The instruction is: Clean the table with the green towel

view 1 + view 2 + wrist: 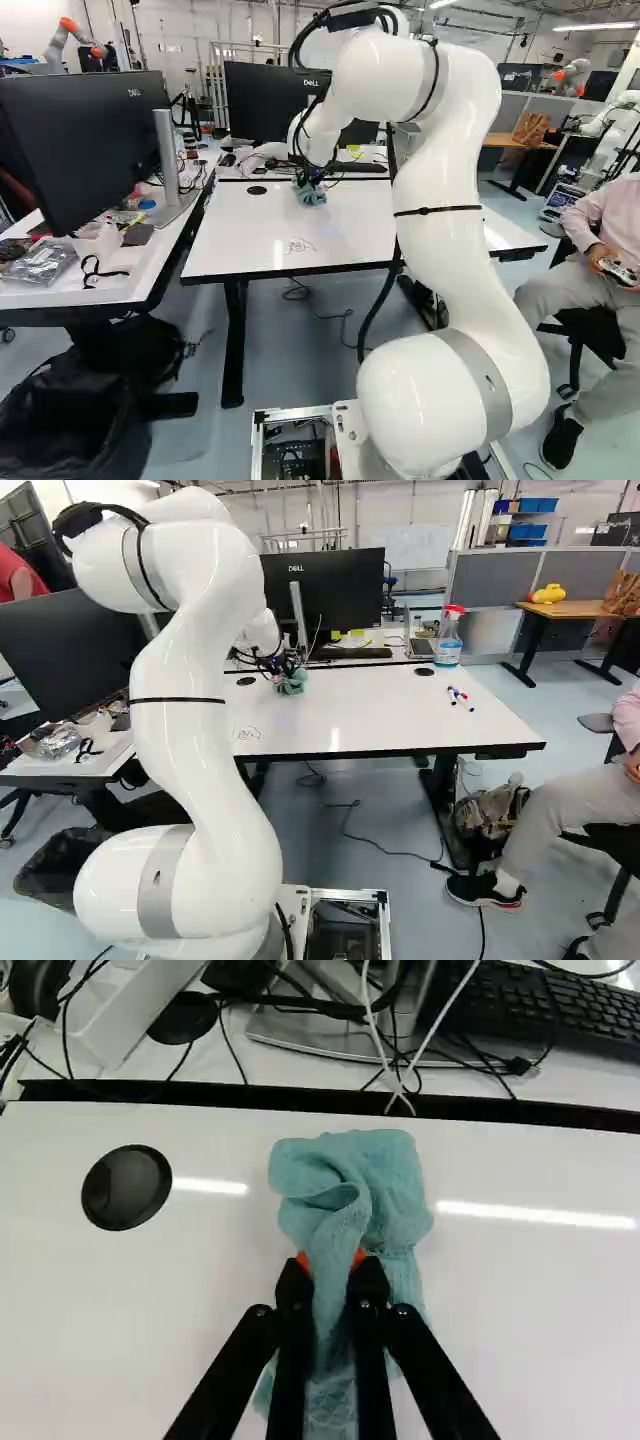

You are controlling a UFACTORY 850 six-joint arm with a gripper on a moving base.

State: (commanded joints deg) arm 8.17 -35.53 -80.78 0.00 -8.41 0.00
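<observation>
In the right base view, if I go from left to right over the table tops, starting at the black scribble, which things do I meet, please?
Black scribble → green towel → spray bottle → yellow object → brown bag.

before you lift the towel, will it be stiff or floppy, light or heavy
Probably floppy: the towel folds over itself where the gripper pinches it, so its loose parts should droop. It looks like thin cloth, so likely light, unless it is wet, which I cannot tell.
</observation>
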